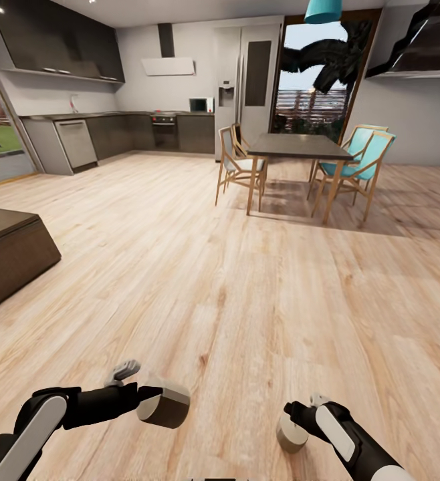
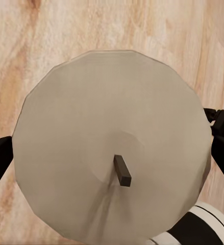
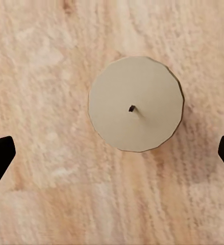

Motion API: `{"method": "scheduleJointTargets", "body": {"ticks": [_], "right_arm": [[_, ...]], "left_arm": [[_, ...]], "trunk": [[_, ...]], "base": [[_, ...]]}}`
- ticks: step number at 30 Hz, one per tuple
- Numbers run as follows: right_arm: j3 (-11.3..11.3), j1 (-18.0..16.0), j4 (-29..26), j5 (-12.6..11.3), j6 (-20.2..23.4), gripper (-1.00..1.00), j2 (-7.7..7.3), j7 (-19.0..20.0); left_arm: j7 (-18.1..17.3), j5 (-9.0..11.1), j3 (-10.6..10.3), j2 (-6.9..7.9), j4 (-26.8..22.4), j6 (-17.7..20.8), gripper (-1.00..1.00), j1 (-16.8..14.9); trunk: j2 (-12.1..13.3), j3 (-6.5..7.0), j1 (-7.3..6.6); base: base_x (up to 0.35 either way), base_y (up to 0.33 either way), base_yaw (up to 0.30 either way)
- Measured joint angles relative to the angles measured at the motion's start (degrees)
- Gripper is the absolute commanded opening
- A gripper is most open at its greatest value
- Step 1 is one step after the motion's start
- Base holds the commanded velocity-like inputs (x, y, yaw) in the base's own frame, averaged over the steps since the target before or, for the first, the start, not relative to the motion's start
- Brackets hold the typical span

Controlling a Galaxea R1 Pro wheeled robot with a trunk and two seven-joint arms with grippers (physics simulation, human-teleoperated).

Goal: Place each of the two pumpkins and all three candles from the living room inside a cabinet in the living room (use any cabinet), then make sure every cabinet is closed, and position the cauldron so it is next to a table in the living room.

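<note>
Head view: left claw (image 1: 154, 401) pinches a candle (image 1: 164, 403), right claw (image 1: 299, 422), spread, has another candle (image 1: 291, 434) on the floor below it; neither is stowed yet, kitchen cabinets shut.

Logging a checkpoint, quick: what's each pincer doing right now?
Left pincer: closed on a large candle, fingers at its sides.
Right pincer: fingers spread wide; a smaller candle stands on the floor beyond them, so it grips nothing.

Bright, even, soft-shadowed daylight render
</note>
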Motion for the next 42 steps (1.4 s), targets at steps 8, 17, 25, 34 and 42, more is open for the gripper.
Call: {"method": "scheduleJointTargets", "body": {"ticks": [8, 17, 25, 34, 42], "right_arm": [[0.2, 0.0, 0.1, 0.0, -0.9, 1.0, 0.04, 0.0], [0.2, 0.0, 0.2, 0.1, -2.1, 1.0, 0.05, 0.0], [0.2, 0.0, 0.2, 2.6, -2.9, 1.0, 0.11, 0.1], [0.2, 0.0, 1.6, 4.5, -3.9, 1.0, 0.14, 0.9], [4.0, 0.0, 2.3, 4.4, -6.0, 1.0, 0.14, 2.4]], "left_arm": [[0.0, 0.0, 0.0, -0.03, 0.0, 0.0, -1.0, 0.0], [0.0, 0.0, 0.0, -0.1, 0.0, 0.0, -1.0, 0.0], [0.0, 0.0, 0.0, -0.12, 0.0, 0.0, -1.0, 0.0], [0.0, 0.0, 0.0, -0.11, 0.0, 0.0, -1.0, 0.0], [0.0, 0.0, 0.1, -0.13, 0.0, 0.0, -1.0, 0.0]], "trunk": [[-0.1, -1.77, 0.21], [-0.2, -3.77, 0.44], [-0.3, -5.54, 0.64], [-0.4, -6.65, 0.77], [-0.4, -6.66, 0.77]], "base": [[0.0, 0.0, 0.0], [0.0, 0.0, 0.0], [0.0, 0.0, 0.0], [0.0, 0.0, 0.0], [0.0, 0.0, 0.0]]}}
